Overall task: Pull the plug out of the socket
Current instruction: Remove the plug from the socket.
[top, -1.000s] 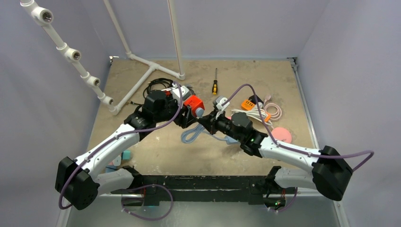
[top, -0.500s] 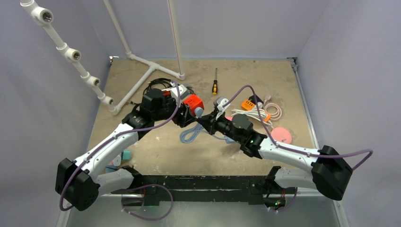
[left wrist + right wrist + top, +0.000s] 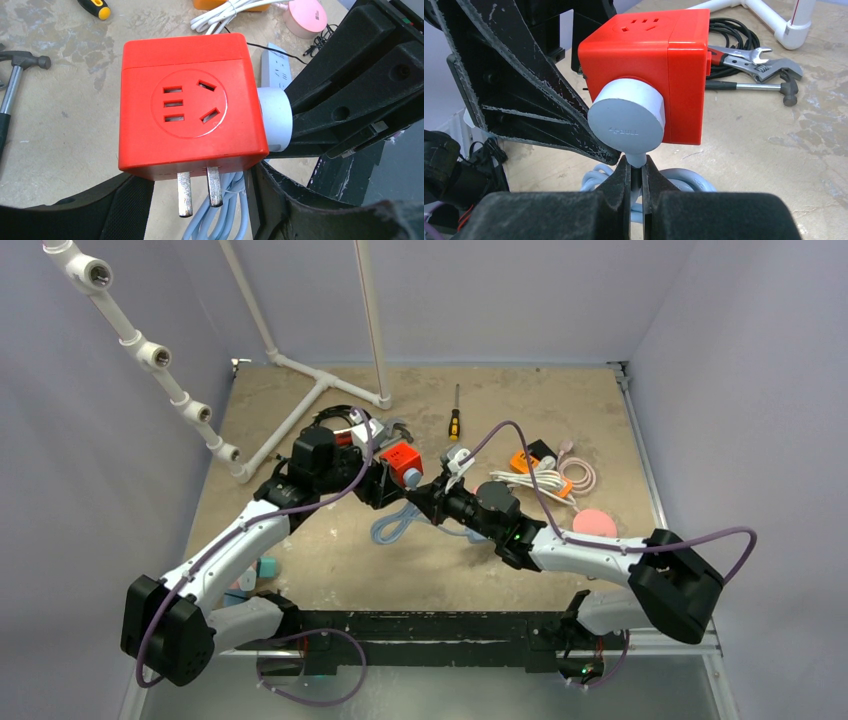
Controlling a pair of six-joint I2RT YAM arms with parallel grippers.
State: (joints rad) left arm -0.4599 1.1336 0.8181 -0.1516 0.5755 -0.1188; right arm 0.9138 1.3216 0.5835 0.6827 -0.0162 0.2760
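Both arms have shifted only slightly in the overhead view, keeping the red socket cube (image 3: 401, 461) near mid-frame. Left gripper (image 3: 197, 185) clamps it; right gripper (image 3: 636, 172) pinches the grey plug (image 3: 626, 122) by its thin neck. Rigid, snugly seated: its round body probably offers firmer purchase.

Smooth, faintly glossy red plastic on the socket cube (image 3: 190, 105); bare, dull-bright metal for its two prongs (image 3: 185, 194). Matt pale-grey plastic on the round plug (image 3: 629, 120), with a smooth rubbery sheath on the cable (image 3: 227, 220). Black matt plastic, scratched and whitened along the edges, on the left fingers (image 3: 524, 100). Rough, mottled, stone-like tabletop (image 3: 560, 400). Shiny metal wrench (image 3: 749, 56).
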